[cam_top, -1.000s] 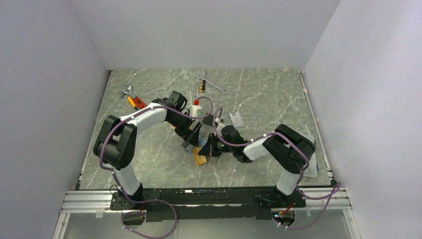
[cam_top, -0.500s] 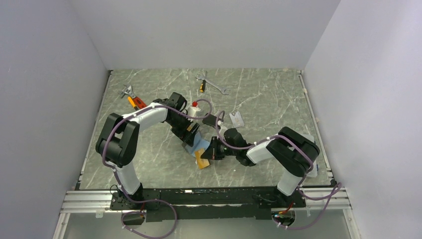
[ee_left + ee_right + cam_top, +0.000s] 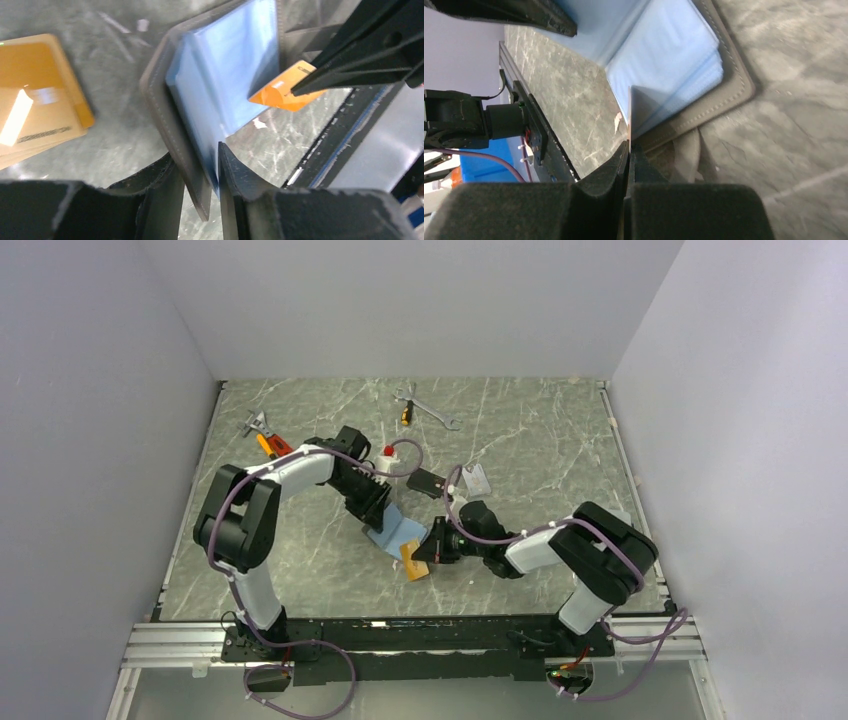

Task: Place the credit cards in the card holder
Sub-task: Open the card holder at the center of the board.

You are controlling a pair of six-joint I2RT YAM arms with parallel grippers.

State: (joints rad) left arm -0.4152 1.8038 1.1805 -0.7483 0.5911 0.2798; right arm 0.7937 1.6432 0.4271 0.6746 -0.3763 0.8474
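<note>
The left tool (image 3: 197,165) is clenched on the near edge of the card holder (image 3: 230,70). One finger sits on the taupe cover and the other on the blue-grey pocket leaves, so the wallet is propped open on the worktop (image 3: 540,440) between the two arms. To its left in the left wrist view, loose orange cards (image 3: 37,107) lie flat on the marble, apart from the holder and not gripped by anything.

Further right, the orange card (image 3: 280,91) is pinched by its far end in the right tool (image 3: 629,150), which is closed tight on it. The card's free corner points at the open pocket leaves and sits just at their face. From the right wrist view the card shows edge-on, standing against the blue leaves. I cannot tell whether its edge has entered a slot or only rests on the plastic.

Right of the holder in the top view, a black card (image 3: 428,483) and a silver-grey card (image 3: 476,478) lie on the worktop, well apart from the wallet.

By my judgement the task is at an early stage. No card shows as seated in any pocket, though the leaves are blurred and partly hidden. The first insertion is in hand and not yet finished. The loose orange cards, the black card and the silver-grey card are all left to do.
</note>
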